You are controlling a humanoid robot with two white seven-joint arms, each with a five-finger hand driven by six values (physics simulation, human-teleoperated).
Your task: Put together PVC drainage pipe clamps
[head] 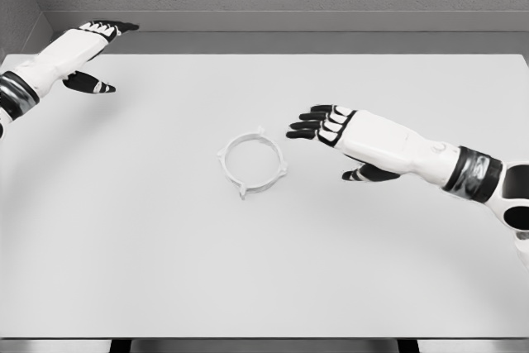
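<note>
White ring clamp [252,163] flat on worktop [124,245]: likely light, rigid, thin-walled. Pinch across rim. Right hand [326,125] near, fingers apart, empty; left hand [97,57] far off, also apart.

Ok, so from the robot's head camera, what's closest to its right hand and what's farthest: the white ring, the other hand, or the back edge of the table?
From the right hand:
1. White clamp ring, just to its left at the table's middle.
2. Back edge of the table, straight behind it.
3. Left hand, far off at the back left corner.
</note>
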